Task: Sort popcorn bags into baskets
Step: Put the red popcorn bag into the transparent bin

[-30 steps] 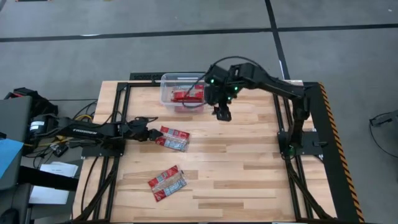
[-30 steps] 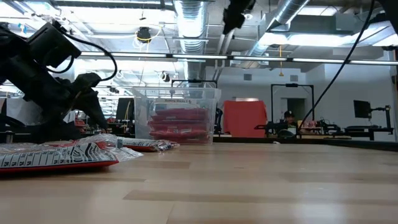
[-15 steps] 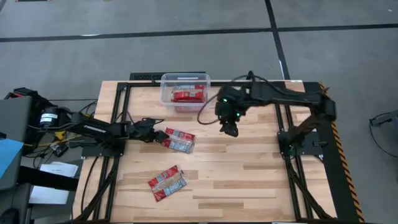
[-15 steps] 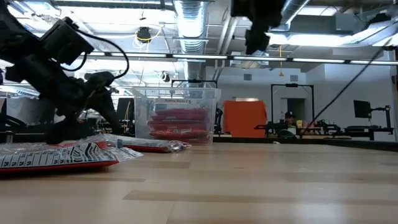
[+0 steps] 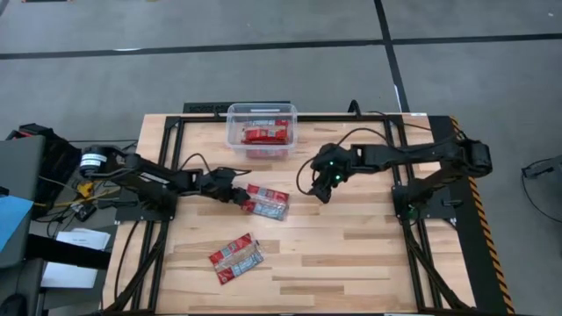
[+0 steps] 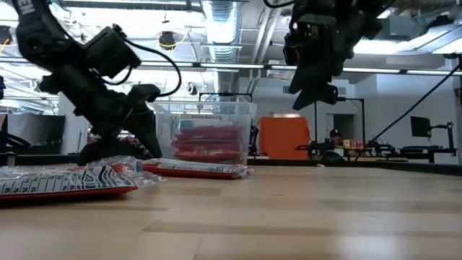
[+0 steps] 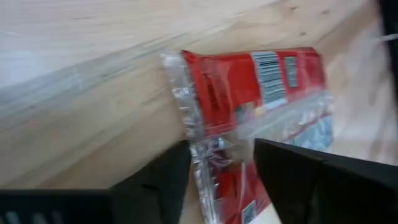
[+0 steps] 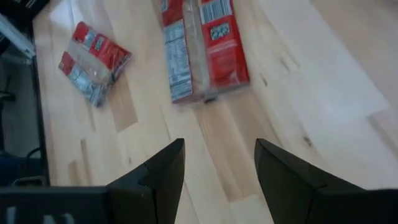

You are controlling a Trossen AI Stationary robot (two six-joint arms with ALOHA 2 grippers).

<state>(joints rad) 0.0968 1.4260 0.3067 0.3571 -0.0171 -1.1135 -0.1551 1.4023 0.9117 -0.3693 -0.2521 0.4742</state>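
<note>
One red popcorn bag lies flat at the table's middle, and one more (image 5: 235, 259) lies nearer the front edge. The clear basket (image 5: 262, 130) stands at the far edge with red bags inside. My left gripper (image 5: 237, 195) is low at the left end of the middle bag (image 7: 255, 81), fingers open, with the bag's crinkled clear end between them. My right gripper (image 5: 323, 189) hangs open above the table to the right of that bag (image 8: 202, 46), with nothing between its fingers. My left gripper has the clear sealed end (image 7: 208, 152) of the middle bag in the gap of its open fingers. It comes slanting down from the table's left. One finger (image 7: 292, 168) lies over the bag and the other (image 7: 158, 183) beside it. The bags lie flat on the table.
Bare wood lies to the right of and in front of the middle bag. The front bag (image 6: 65, 180) lies toward the near left. Black frame rails (image 5: 399, 202) run along both sides of the table.
My left gripper has gone toward the table's right edge, and the middle bag has slid along the table with it. My right gripper has come down from beside the basket toward the near edge and has rolled, staying open.
</note>
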